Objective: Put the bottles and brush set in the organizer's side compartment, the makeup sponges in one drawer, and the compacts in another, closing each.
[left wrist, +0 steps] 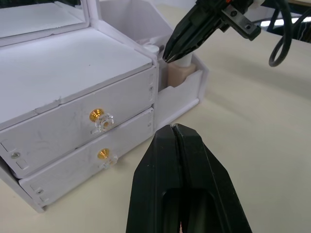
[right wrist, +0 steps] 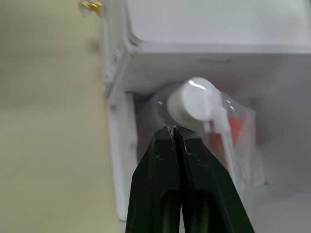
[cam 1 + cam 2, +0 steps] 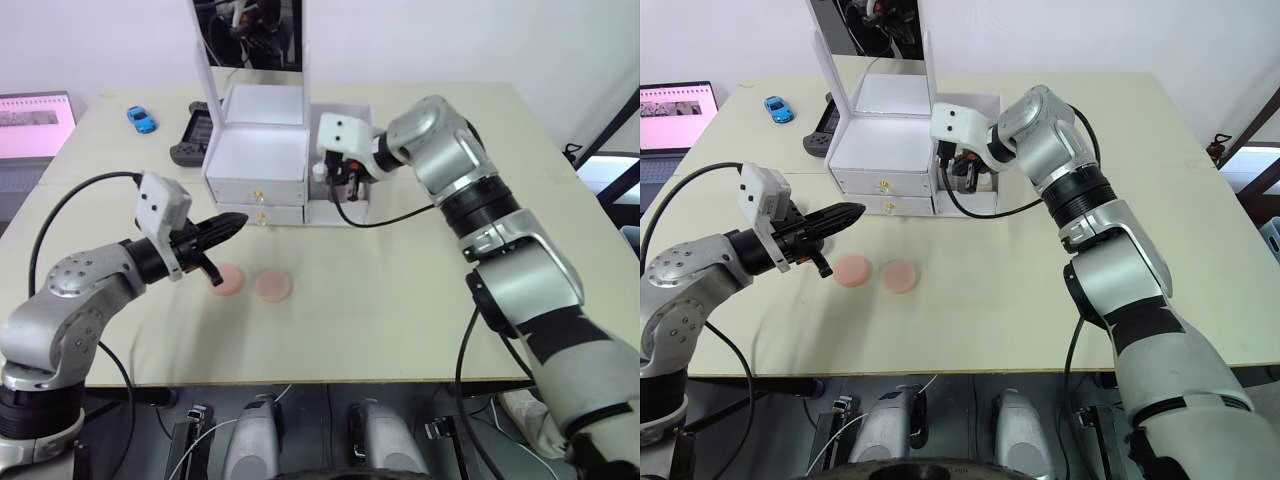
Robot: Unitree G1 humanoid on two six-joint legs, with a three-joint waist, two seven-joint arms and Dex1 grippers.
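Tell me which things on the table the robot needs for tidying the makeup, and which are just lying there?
Needed: organizer, both drawers shut; side compartment with a pump bottle in it; two makeup sponges; left gripper and right gripper, both shut.

Just lying there: blue toy car, black handheld controller, laptop.

We had our left gripper (image 3: 232,222) pinched closed, that arm bent low and reaching forward. Our right gripper (image 1: 170,56) was closed too, arm stretched far ahead, pointing down.

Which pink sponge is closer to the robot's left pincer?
The sponge on the robot's left; the left pincer hangs nearly above it, while the other sponge lies farther right.
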